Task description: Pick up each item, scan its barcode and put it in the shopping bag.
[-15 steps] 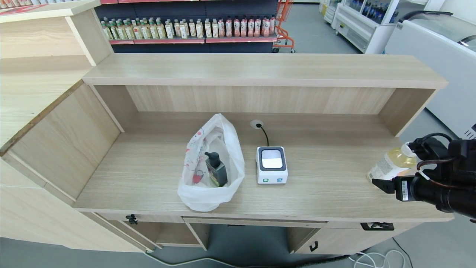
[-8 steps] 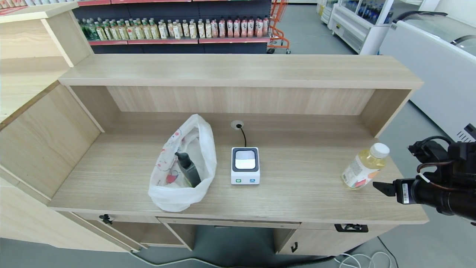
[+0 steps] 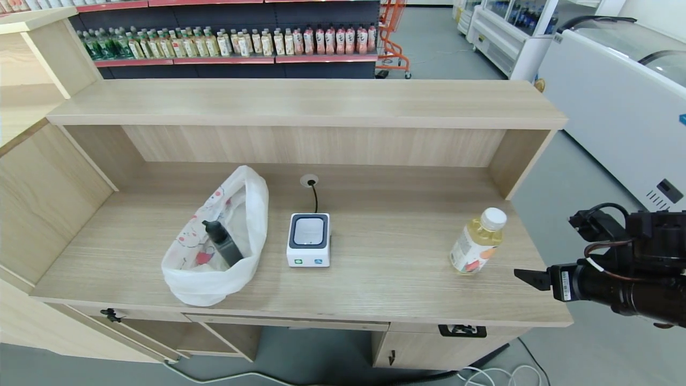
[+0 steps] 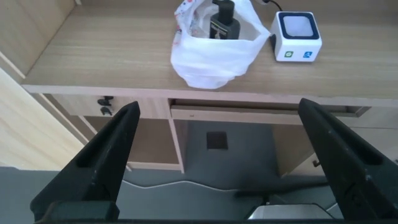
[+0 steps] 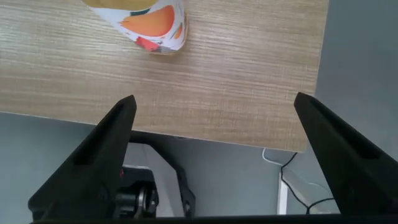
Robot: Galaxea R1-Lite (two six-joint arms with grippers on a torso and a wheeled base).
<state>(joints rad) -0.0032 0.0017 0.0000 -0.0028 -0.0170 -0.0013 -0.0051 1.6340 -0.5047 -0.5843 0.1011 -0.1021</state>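
A clear bottle of yellow drink (image 3: 478, 241) (image 5: 152, 22) with a white cap stands upright near the counter's right end. My right gripper (image 3: 530, 280) (image 5: 214, 102) is open, low off the counter's front right corner and just short of the bottle, with nothing between its fingers. The white shopping bag (image 3: 214, 252) (image 4: 214, 50) stands open at the left with a dark pump bottle (image 3: 222, 244) (image 4: 222, 22) inside. The white barcode scanner (image 3: 308, 239) (image 4: 298, 36) sits just right of the bag. My left gripper (image 4: 219, 109) is open, above and in front of the counter's edge.
The wooden counter (image 3: 386, 279) has a raised back shelf and side walls. The scanner's black cable (image 3: 314, 195) runs to a hole at the back. Bare counter lies between scanner and bottle. Drawers (image 4: 261, 115) sit under the front edge.
The head camera has swung right, so bag, scanner and bottle sit further left in the picture. The bottle now shows whole, apart from my right arm. Nothing was taken hold of.
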